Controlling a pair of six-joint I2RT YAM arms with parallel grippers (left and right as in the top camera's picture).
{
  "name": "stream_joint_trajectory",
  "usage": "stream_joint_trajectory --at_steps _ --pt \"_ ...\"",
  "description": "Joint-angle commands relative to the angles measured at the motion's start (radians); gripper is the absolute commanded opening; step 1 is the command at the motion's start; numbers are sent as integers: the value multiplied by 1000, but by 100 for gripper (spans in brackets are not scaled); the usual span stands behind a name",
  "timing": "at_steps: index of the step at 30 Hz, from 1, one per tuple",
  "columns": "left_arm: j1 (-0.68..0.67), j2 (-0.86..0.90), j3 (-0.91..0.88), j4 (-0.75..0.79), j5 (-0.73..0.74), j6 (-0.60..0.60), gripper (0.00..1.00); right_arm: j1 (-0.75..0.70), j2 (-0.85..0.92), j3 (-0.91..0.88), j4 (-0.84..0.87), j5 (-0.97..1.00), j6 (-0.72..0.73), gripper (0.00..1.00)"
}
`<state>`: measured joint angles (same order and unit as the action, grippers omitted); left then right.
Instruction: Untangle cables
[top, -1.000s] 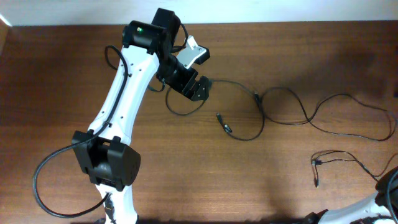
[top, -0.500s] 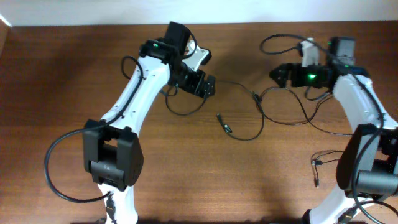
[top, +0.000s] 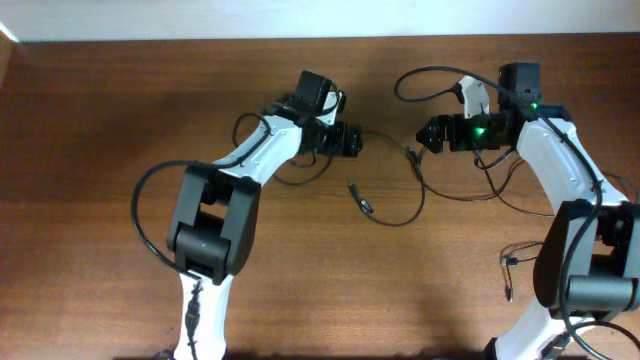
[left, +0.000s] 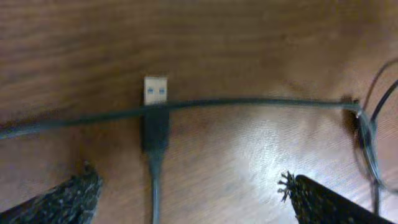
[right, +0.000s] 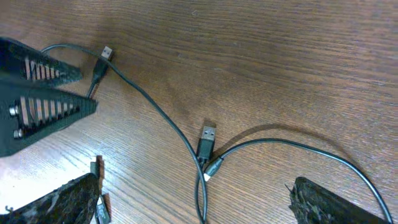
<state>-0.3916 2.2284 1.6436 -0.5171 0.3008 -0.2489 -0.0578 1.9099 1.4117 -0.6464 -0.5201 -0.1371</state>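
The cables (top: 424, 195) sprawl from mid-table toward the right edge, one cord crossing a plug (left: 155, 93). Flanking them, the left gripper (top: 352, 140) and right gripper (top: 425, 133) have jaws apart, close to the table's (top: 100, 220) far edge; bare wood lies nearer.

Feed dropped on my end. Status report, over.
Left gripper open, empty, over a USB plug. Right gripper open, empty. Cables tangled. In the way: cord crossing that plug.
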Motion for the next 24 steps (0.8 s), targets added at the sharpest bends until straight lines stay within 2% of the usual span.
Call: stream_joint_trajectory --at_steps 1,8,10,11,12,15,16,19,21,24 --pt "-2 21 -9 62 -10 -77 99 6 4 4 10 10 -4 99" --pt "-2 21 -8 80 -35 -43 100 6 4 4 14 10 -5 99" --pt "-2 5 9 40 -32 151 95 6 4 4 14 47 -5 99" --pt "-2 -10 12 29 -32 230 95 6 4 4 14 57 -5 99" --pt "-2 -32 12 31 -33 343 100 6 4 4 15 63 -5 99" --pt "-1 -38 12 49 -37 689 99 6 4 4 22 62 -5 99" --pt "-1 -38 12 63 -48 730 99 6 4 4 22 62 -5 99" --pt "-1 -38 12 127 -125 744 99 6 4 4 22 62 -5 99" --pt "-3 -35 12 163 -126 819 99 6 4 4 22 62 -5 99" --pt "-14 -31 8 201 -122 819 99 6 4 4 26 62 -5 99"
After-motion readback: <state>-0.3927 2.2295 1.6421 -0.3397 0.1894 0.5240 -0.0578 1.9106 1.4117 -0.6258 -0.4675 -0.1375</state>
